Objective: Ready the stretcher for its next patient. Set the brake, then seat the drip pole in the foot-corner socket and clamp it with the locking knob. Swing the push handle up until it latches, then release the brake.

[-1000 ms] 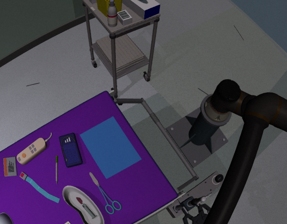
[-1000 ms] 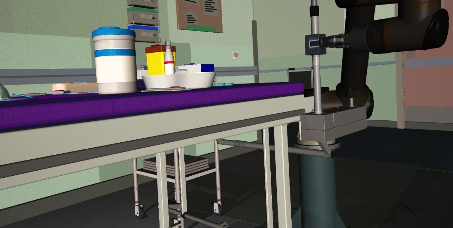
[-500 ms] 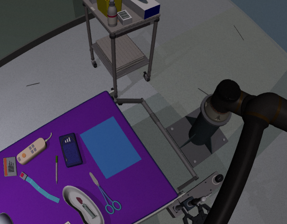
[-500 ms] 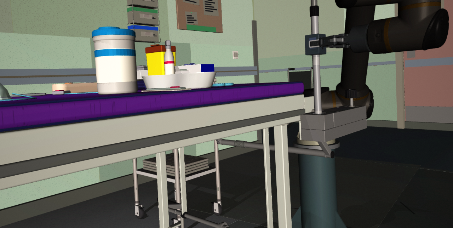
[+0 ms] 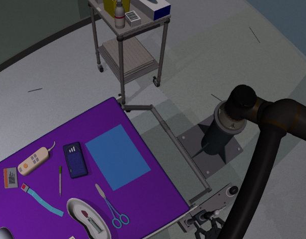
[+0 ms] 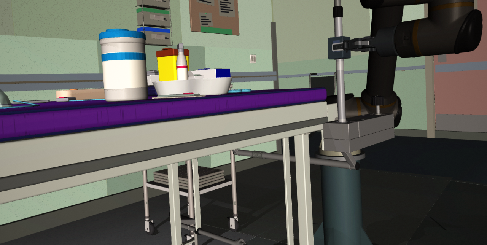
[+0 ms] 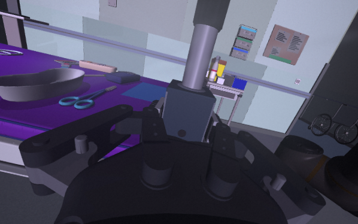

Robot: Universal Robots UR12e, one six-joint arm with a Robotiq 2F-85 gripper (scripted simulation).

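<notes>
My gripper [image 6: 344, 45] reaches in level from the right at the stretcher's foot corner, clamped on the blue-grey grip block [image 7: 189, 110] of the drip pole [image 6: 339, 73]. The pole stands upright. Its lower end sits in the grey socket bracket [image 6: 357, 132] at the corner of the frame. A small black locking knob [image 5: 233, 190] sits on the bracket's outer end. The push handle [image 5: 173, 139] hangs low, below the level of the purple mattress [image 5: 78, 170]. The brake is not in view.
A kidney dish [image 5: 88, 219] lies on the mattress with scissors [image 5: 113, 208], a pendant control [image 5: 33, 161], a dark blue device and a blue sheet [image 5: 117, 156]. A wheeled supply cart [image 5: 129, 33] stands beyond the stretcher. My own base pedestal [image 5: 219, 134] stands close behind the handle.
</notes>
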